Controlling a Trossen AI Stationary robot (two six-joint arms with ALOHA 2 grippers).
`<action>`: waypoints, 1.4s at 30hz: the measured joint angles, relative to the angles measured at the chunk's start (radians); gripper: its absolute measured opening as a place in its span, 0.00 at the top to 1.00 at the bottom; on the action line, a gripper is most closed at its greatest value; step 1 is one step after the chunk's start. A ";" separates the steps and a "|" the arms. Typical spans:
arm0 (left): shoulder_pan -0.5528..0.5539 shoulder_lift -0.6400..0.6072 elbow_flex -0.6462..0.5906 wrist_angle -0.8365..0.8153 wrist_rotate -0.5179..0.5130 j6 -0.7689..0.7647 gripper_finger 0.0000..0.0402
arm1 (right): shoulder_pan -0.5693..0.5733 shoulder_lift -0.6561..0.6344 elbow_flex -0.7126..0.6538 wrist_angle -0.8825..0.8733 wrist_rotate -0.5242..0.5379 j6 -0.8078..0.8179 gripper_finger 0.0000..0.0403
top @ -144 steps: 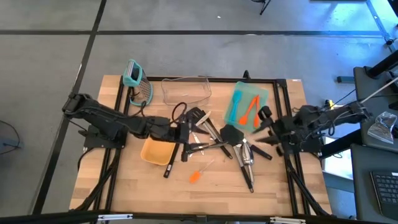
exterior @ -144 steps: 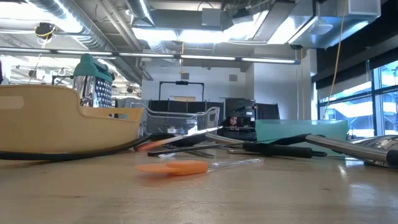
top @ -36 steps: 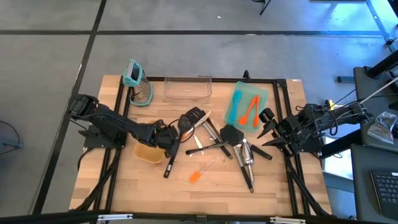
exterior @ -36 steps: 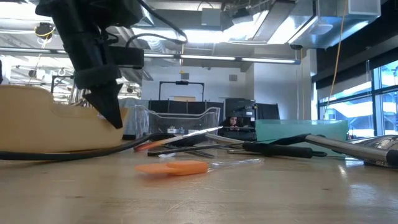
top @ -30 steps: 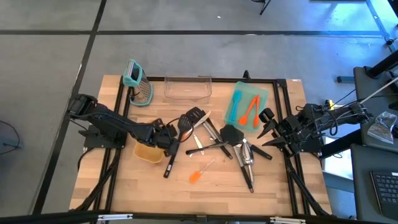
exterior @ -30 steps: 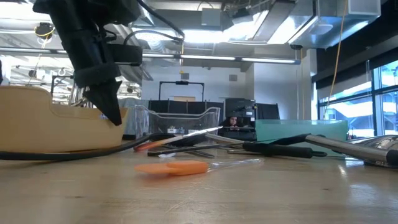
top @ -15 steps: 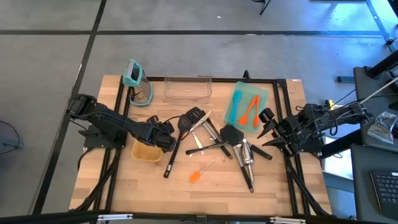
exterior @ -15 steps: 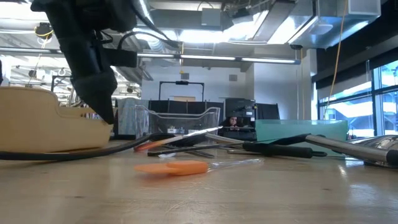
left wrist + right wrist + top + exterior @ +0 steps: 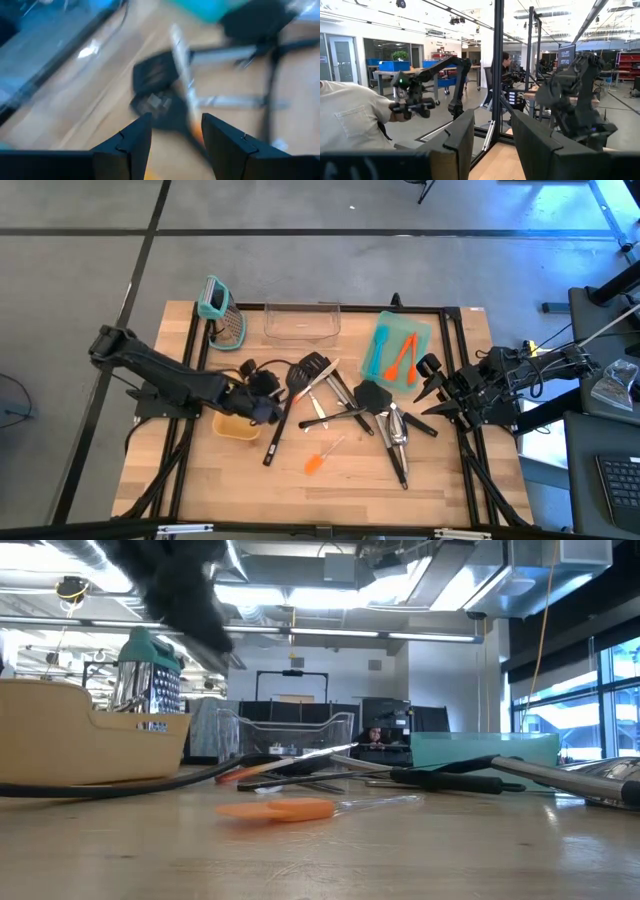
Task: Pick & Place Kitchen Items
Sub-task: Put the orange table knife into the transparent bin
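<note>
Containers stand along the far side of the table (image 9: 330, 490): a clear bin (image 9: 300, 322) near the middle of the far edge, with nothing visible inside, and a teal tray (image 9: 398, 348) toward the far right corner holding two orange spatulas (image 9: 403, 360) and a teal spatula (image 9: 380, 346). A tan plastic bin (image 9: 233, 426) sits left of centre; its inside looks bare where it shows. A teal-topped grater (image 9: 222, 315) stands at the far left corner.

The remaining utensils lie in a loose heap at the table's centre: a black slotted turner (image 9: 300, 377) with its long handle running toward the near edge, a second black turner (image 9: 372, 394), thin metal pieces crossing between them, and a silver scoop (image 9: 395, 432) right of centre. One orange spatula (image 9: 315, 462) lies alone nearer the front edge.

The left end effector (image 9: 268, 396) hovers between the plastic bin and the heap, fingers parted and released, holding nothing. Compared with half a second earlier, the left arm has drawn back and lifted: its shoulder sits farther toward the left edge, and in the low view it has risen off the bin's rim to a blur near the ceiling. The plastic bin rests where it was.

The right end effector (image 9: 432, 392) waits at the right edge, fingers apart and empty, unmoved.
</note>
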 joint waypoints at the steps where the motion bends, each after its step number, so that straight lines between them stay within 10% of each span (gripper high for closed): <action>1: -0.002 -0.012 0.001 0.044 0.001 0.041 0.58 | 0.000 0.000 0.000 0.000 0.000 0.000 0.66; 14: 0.008 -0.039 0.001 0.536 0.010 0.545 0.58 | 0.000 0.000 0.000 0.000 0.000 0.000 0.66; 42: 0.339 0.342 0.000 0.544 0.421 0.361 0.58 | 0.000 0.000 0.000 0.002 0.009 0.000 0.67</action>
